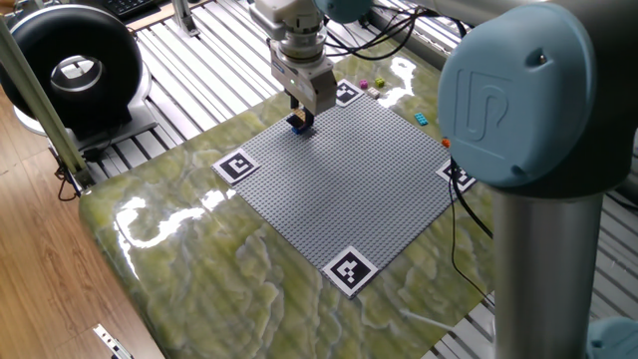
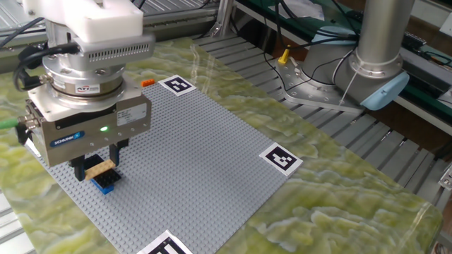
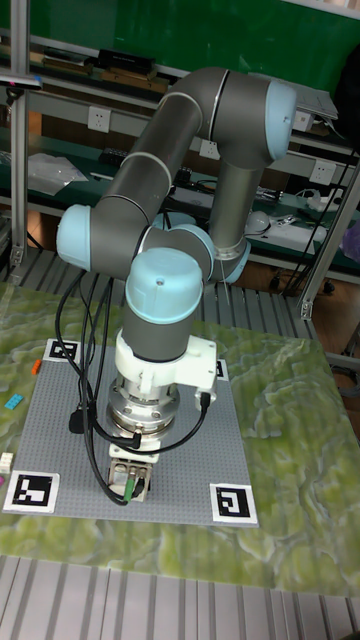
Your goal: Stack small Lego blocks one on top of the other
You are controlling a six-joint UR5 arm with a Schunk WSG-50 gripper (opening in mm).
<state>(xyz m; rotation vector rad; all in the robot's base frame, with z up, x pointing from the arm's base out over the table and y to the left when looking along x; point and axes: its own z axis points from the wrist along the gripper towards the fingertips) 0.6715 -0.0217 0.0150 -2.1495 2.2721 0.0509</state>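
My gripper hangs low over the near-left corner of the grey baseplate, shut on a tan small Lego block. Directly under the tan block, there is a black block, with a blue block beneath it; whether the tan and black blocks touch is unclear. In the one fixed view all three blocks show below the gripper. Loose blocks lie off the plate: magenta, cyan, orange. In the tall fixed view the arm hides the gripper's fingers and all three blocks.
Black-and-white marker squares sit at the baseplate corners. An orange block lies by the far marker. The arm's large upper joint fills the right foreground. A cable trails off the right side of the plate.
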